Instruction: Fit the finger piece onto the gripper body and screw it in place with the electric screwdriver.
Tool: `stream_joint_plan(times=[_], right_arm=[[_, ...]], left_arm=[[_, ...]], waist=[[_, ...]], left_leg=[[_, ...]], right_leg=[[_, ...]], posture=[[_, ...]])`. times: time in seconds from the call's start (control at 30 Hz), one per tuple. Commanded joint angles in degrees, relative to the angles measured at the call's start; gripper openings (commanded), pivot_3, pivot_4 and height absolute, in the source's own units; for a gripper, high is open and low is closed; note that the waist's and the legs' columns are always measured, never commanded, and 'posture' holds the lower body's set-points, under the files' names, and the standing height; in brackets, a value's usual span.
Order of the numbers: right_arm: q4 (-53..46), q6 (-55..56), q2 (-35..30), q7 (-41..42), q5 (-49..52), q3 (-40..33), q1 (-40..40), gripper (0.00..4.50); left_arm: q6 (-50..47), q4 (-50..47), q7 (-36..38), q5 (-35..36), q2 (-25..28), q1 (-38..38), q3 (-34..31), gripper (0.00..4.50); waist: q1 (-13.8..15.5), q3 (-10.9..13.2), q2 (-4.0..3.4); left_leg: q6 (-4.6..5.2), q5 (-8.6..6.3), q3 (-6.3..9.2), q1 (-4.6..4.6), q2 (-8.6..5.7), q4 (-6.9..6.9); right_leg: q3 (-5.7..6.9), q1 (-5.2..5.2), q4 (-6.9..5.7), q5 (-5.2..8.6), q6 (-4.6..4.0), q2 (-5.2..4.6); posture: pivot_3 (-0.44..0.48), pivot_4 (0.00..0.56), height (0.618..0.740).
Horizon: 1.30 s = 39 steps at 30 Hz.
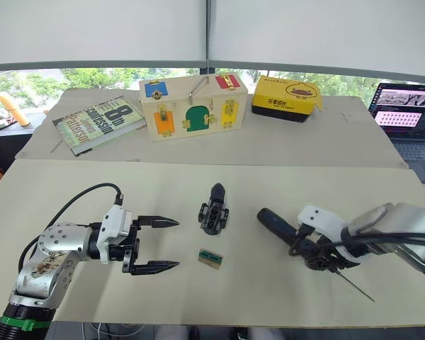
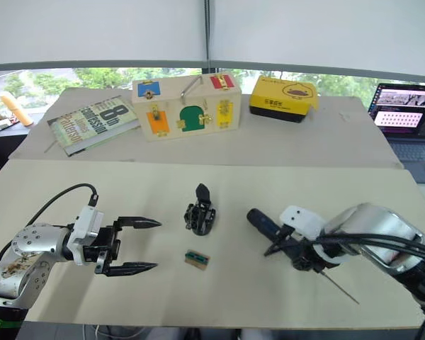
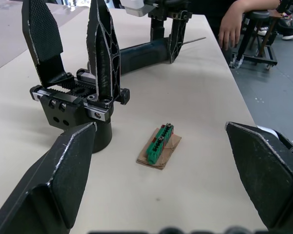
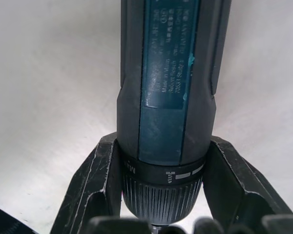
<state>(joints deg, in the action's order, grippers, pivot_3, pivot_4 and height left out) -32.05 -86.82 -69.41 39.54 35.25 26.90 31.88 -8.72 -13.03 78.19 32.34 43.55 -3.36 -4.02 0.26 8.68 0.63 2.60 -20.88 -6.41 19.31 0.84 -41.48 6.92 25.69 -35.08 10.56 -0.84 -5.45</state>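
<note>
In the middle of the pale beige tabletop [image 1: 198,290] stands the small black gripper body [image 1: 213,210], a linkage assembly on a round base with black pointed fingers rising from it. Just in front of it, apart from it, lies a small green toothed part on a scrap of brown card [image 1: 210,258]. To the right lies the thick dark blue-black cylindrical electric screwdriver [image 1: 280,224], its thin metal bit pointing toward the near right edge. The right claw [image 4: 158,195] is clamped around the tool at its ribbed collar, one black finger on each side. The left claw [image 1: 156,244] hovers left of the gripper body, fingers spread wide with nothing between them. Along the far side sit a book with a white and green cover [image 1: 99,122], a wooden latch box with coloured doors [image 1: 193,106], a yellow box [image 1: 286,98] and an open laptop [image 1: 407,113].
</note>
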Motion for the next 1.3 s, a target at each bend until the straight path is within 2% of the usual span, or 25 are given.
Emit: stream_joint_plan(times=[0.03,0.17,0.3,0.37,0.43,0.5,0.57,0.7,0.8,1.03,1.3], right_arm=[[-0.26,3.06,-1.59,3.3,0.73,-2.12,-2.52,1.9],[1.96,6.23,-4.13,6.9,2.75,-14.19,-5.63,1.9],[1.42,5.26,-5.39,15.79,11.75,-36.24,-13.07,1.9],[-0.83,7.17,-1.1,20.4,17.42,-48.65,-17.37,1.9],[-0.95,8.27,7.52,17.54,25.09,-57.73,-16.47,1.9],[-3.19,14.18,16.92,14.06,30.64,-62.43,-16.6,1.9],[-5.41,19.32,23.44,12.53,35.12,-64.34,-17.69,1.9],[-11.68,29.21,31.41,10.99,32.04,-57.23,-19.46,1.9],[-13.17,41.09,34.18,15.75,20.36,-47.36,-20.8,1.9],[-3.85,62.38,42.32,21.56,5.11,-32.48,-20.0,1.9],[2.29,73.77,45.97,26.93,1.12,-24.89,-18.89,1.9]], left_arm=[[0.16,-1.39,0.17,0.7,0.21,-0.73,-0.26,4.5],[0.41,-0.01,1.17,0.45,0.39,-2.1,0.28,4.5],[0.88,1.77,3.9,0.56,1.24,-3.81,0.35,4.5],[1.54,4.52,5.86,-0.12,1.94,-5.17,0.36,4.5],[2.35,6.9,7.2,-0.85,2.18,-6.28,0.62,4.5],[2.84,8.65,7.83,-1.56,1.99,-7.22,1.24,4.5],[3.34,9.89,8.37,-2.27,1.78,-7.89,1.88,4.5],[5.07,11.92,8.79,-4.6,1.01,-8.92,3.83,4.5],[7.66,13.57,7.83,-7.24,-0.85,-9.53,5.9,4.5],[12.81,16.03,4.79,-13.2,-5.82,-9.55,11.1,4.5],[14.86,18.12,0.0,-17.36,-9.69,-9.36,14.4,4.5]], waist=[[0.13,0.0,0.0],[0.28,0.1,-0.15],[0.39,0.19,-0.36],[0.42,0.19,-0.35],[0.29,0.18,-0.34],[0.1,0.2,-0.25],[0.27,0.21,-0.26],[0.41,0.23,-0.35],[0.34,0.23,-0.35],[0.04,0.22,-0.34],[-0.26,0.23,-0.35]], left_leg=[[0.0,0.0,0.0,0.01,0.0,0.0],[0.0,0.0,0.0,0.04,0.0,-0.04],[0.01,0.0,-0.02,0.06,0.02,-0.11],[0.01,0.0,0.03,0.05,0.08,-0.13],[0.0,0.0,0.07,0.01,0.13,-0.13],[-0.01,0.0,0.08,-0.04,0.15,-0.15],[0.0,0.0,0.09,-0.08,0.06,-0.13],[0.0,0.0,0.1,-0.12,0.0,-0.18],[0.0,0.0,0.04,-0.12,-0.04,-0.18],[0.0,0.01,-0.06,-0.19,-0.09,-0.2],[0.0,0.01,-0.05,-0.22,-0.07,-0.21]], right_leg=[[0.0,-0.01,0.02,0.0,0.0,0.0],[0.02,-0.01,0.0,-0.01,0.0,0.02],[0.01,0.0,-0.06,-0.01,0.01,0.06],[0.03,-0.04,-0.04,-0.01,0.0,0.14],[0.06,-0.14,-0.01,-0.01,0.0,0.22],[0.03,-0.24,0.01,-0.03,-0.02,0.26],[-0.02,-0.33,0.03,-0.05,0.02,0.18],[-0.01,-0.38,0.01,-0.08,0.06,0.15],[-0.04,-0.34,-0.01,-0.08,0.06,0.16],[-0.01,-0.4,-0.04,-0.08,0.05,0.23],[0.04,-0.42,-0.05,-0.07,0.03,0.24]], posture=[[0.0,0.15,0.74],[0.0,0.15,0.74],[0.0,0.15,0.74],[0.0,0.15,0.74],[0.0,0.15,0.74],[0.0,0.15,0.74],[0.0,0.15,0.74],[0.0,0.15,0.74],[0.0,0.15,0.74],[0.0,0.15,0.74],[0.0,0.15,0.74]])
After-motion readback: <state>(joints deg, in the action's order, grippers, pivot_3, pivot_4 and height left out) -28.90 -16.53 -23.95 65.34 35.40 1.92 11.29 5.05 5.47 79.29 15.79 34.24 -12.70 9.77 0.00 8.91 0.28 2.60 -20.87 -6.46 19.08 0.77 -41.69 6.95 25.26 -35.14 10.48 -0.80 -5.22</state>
